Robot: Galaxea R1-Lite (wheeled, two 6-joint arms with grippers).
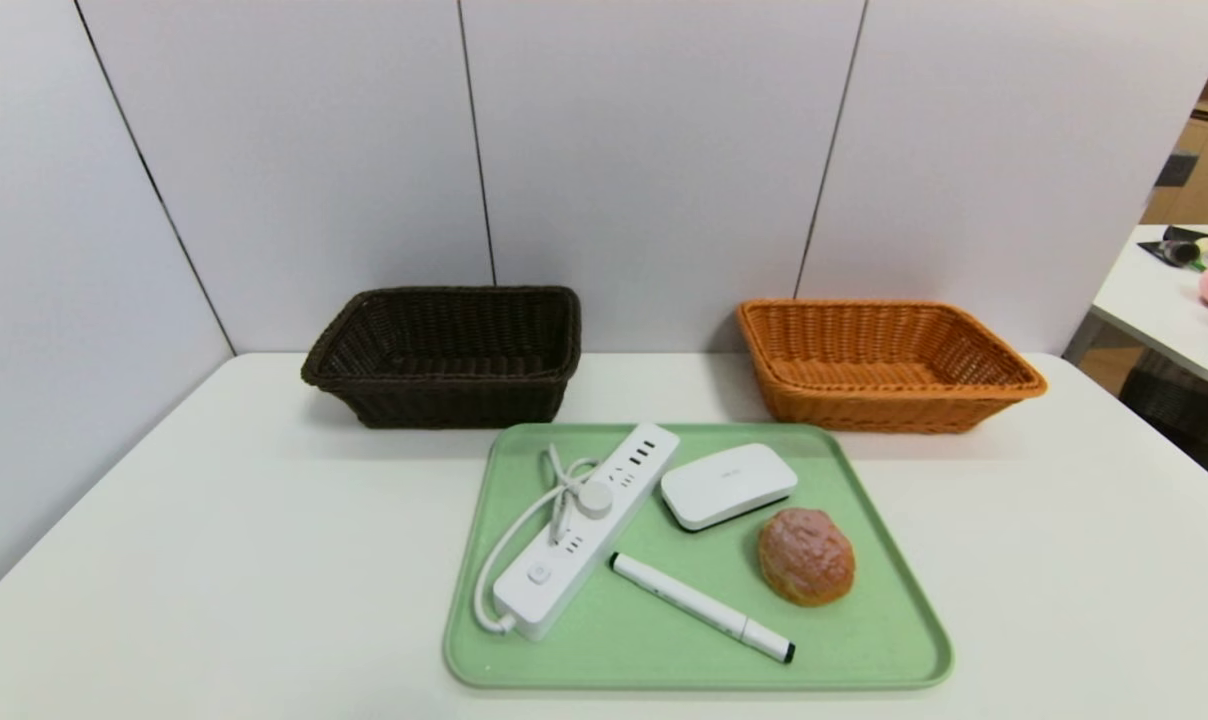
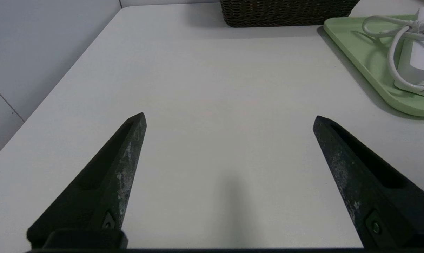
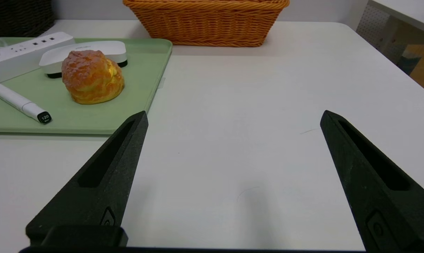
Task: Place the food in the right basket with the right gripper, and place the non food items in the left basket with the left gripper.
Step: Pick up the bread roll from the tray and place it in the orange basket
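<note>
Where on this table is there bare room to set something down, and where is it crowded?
Bare table lies left of the green tray, under the open left hand, and right of it, under the open right hand. The tray is crowded: power strip, white box, marker, cream puff.

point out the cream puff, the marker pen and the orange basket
round golden-brown cream puff (image 1: 806,555): head view, middle of its crust
white marker pen with black cap (image 1: 699,606): head view, mid-barrel
orange woven wicker basket (image 1: 1004,368): head view, right rim
</note>
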